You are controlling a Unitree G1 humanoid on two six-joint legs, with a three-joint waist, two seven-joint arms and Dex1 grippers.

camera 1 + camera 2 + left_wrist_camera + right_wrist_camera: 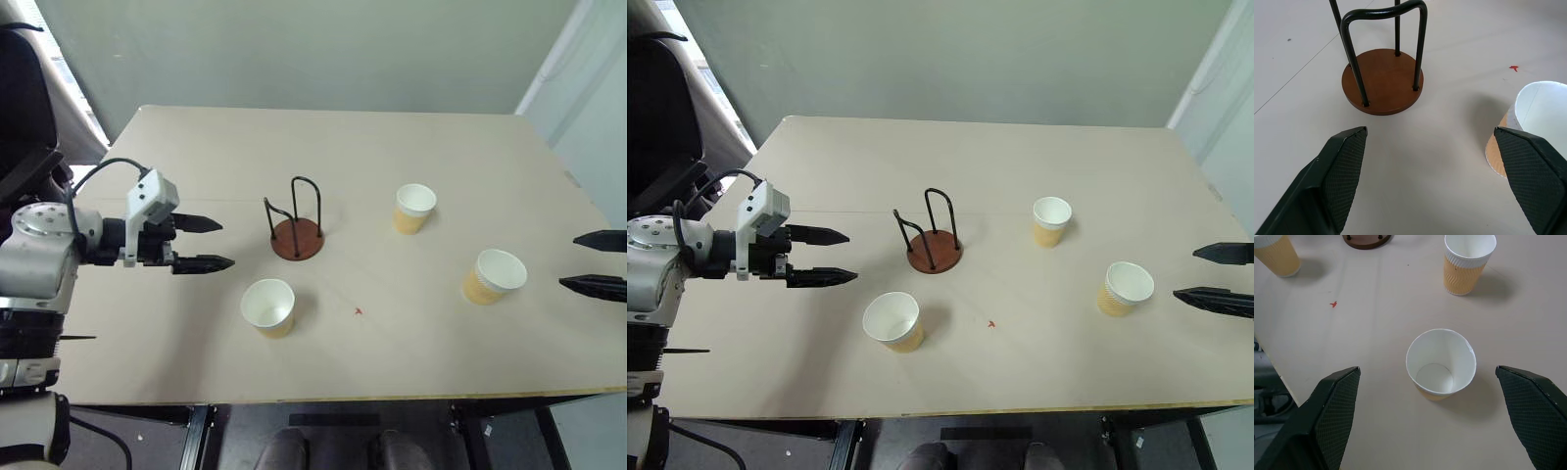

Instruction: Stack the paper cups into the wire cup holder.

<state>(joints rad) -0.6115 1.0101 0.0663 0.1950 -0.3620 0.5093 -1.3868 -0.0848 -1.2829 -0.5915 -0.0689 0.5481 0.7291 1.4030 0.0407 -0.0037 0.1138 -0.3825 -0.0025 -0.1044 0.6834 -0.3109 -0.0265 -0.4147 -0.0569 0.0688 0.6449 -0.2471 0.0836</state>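
Observation:
The wire cup holder [297,231], a brown disc with black wire loops, stands empty at the table's middle. Three paper cups stand upright: one [269,306] in front of the holder toward the left, one [414,208] to the holder's right, one [493,276] further right and nearer. My left gripper [204,244] hovers open to the left of the holder, pointing at it, nothing between its fingers. My right gripper [596,262] is open at the right edge, pointing at the near right cup [1441,363], apart from it.
The tan table [196,147] carries a small red mark [359,311] near the front middle. A dark chair [24,108] stands beyond the table's left corner. A wall runs behind the far edge.

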